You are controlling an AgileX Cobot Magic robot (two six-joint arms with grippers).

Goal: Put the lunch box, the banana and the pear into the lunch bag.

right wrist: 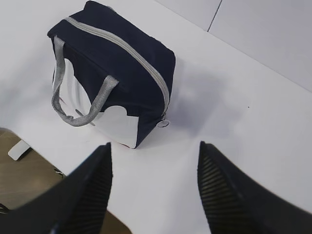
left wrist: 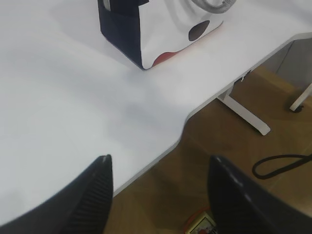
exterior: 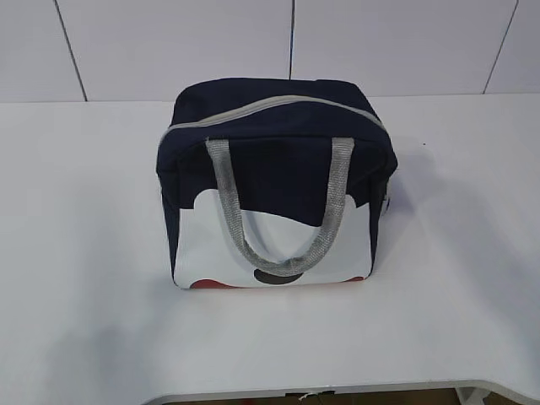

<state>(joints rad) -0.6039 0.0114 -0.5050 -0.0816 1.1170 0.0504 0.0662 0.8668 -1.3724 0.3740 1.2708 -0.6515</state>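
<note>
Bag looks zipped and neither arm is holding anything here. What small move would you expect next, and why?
Probably nothing more than both arms resting clear. The lunch bag stands alone on the table with its zip closed along the top and the ring pull hanging at the end. No lunch box, banana or pear shows outside it. The left end effector and right end effector are open, empty and away from the bag.

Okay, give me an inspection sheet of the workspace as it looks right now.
Surface: white table, bare around the bag.
Job's things: lunch bag upright, zip closed, ring pull at the end, handles hanging down the front. Lunch box, banana, pear: nothing seen.
Clutter: nothing seen.
Grippers: left gripper open, empty, at the table edge; right gripper open, empty, apart from the bag.
Cables: black cable on the floor.
Surroundings: white wall panels, wooden floor, table leg.
</note>
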